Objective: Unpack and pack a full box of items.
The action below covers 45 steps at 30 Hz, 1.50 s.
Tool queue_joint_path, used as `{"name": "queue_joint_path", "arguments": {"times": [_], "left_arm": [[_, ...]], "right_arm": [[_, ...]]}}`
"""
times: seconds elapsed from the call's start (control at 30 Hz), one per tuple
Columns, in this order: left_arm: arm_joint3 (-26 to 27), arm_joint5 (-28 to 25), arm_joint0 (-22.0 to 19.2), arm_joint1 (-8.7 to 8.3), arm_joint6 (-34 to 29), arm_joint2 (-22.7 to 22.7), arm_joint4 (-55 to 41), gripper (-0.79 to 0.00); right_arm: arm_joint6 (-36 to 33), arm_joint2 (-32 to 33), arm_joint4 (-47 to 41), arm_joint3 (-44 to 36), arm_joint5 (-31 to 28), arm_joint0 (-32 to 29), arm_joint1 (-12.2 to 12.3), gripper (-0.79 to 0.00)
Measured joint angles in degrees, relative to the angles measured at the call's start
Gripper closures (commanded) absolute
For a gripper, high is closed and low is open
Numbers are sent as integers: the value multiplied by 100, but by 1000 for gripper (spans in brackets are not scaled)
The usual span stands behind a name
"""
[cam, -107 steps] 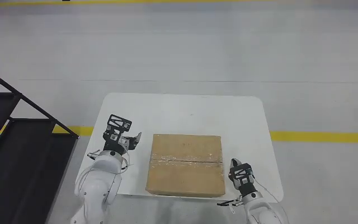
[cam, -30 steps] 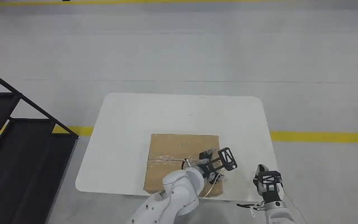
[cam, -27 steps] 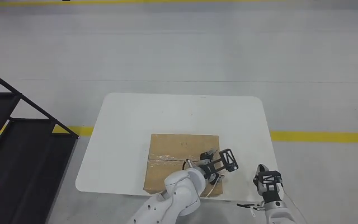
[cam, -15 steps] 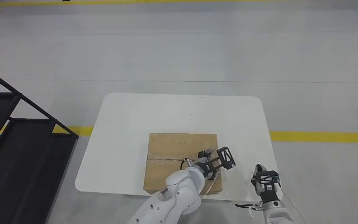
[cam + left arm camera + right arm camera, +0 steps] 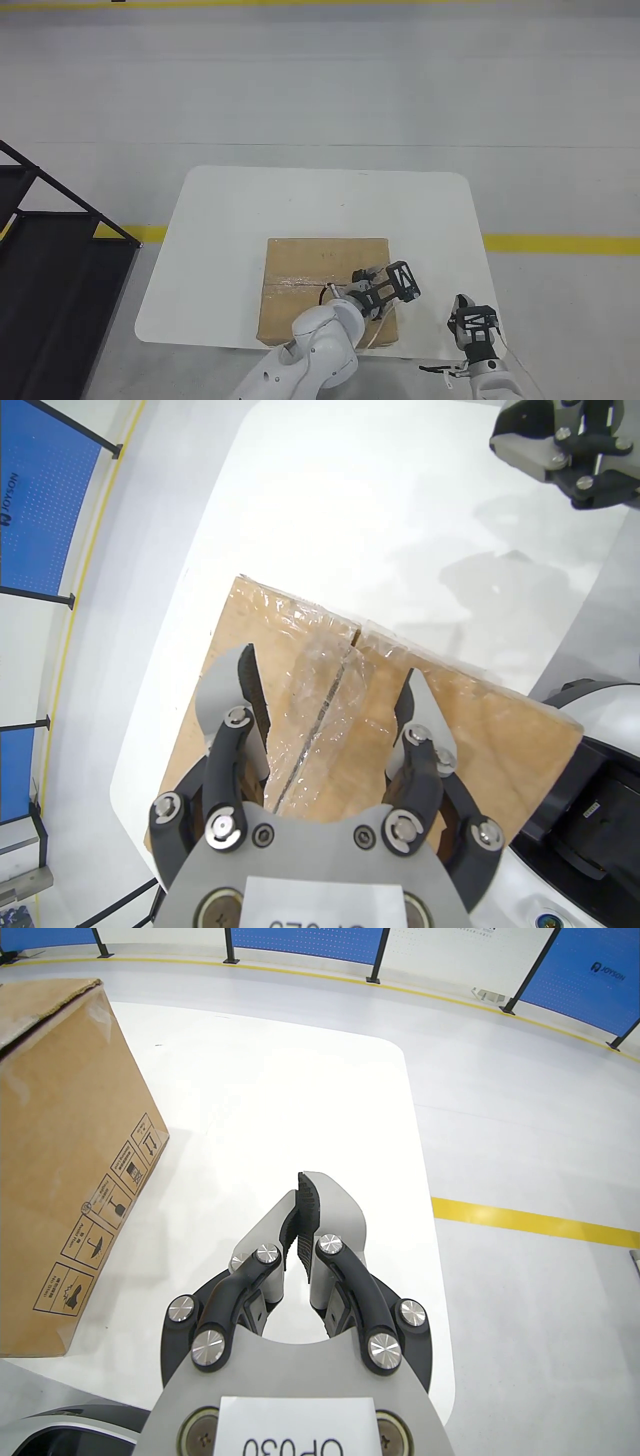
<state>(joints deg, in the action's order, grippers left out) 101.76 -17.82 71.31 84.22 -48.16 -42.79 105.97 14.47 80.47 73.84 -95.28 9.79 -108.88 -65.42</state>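
Note:
A closed brown cardboard box [image 5: 315,280] stands on the white table [image 5: 250,210], its top seam covered with clear tape [image 5: 320,705]. My left gripper [image 5: 392,287] hovers open over the box's right end, its fingers [image 5: 252,687] astride the taped seam [image 5: 327,695]. My right gripper [image 5: 473,322] is shut with nothing in it, near the table's front right corner. From the right wrist, the box's side [image 5: 65,1138] with printed handling symbols stands apart from that gripper [image 5: 305,1198].
A black metal rack [image 5: 40,270] stands left of the table. A yellow floor line [image 5: 560,243] runs behind the table. The table's far half is bare white surface [image 5: 330,200].
My left arm has swung from the table's left side across to the box's right end. The box has shifted slightly. My right gripper has moved right, away from the box.

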Motion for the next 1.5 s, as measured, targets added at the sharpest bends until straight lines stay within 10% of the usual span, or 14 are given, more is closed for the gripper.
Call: {"name": "queue_joint_path", "arguments": {"times": [1.37,1.5], "left_arm": [[-670,392,-209,193,-126,-143,-25,-265],[-648,401,-202,204,-128,-156,0,-92]], "right_arm": [[-32,72,180,-53,-106,-72,-152,0],[-47,60,208,-50,-128,-47,-167,0]]}}
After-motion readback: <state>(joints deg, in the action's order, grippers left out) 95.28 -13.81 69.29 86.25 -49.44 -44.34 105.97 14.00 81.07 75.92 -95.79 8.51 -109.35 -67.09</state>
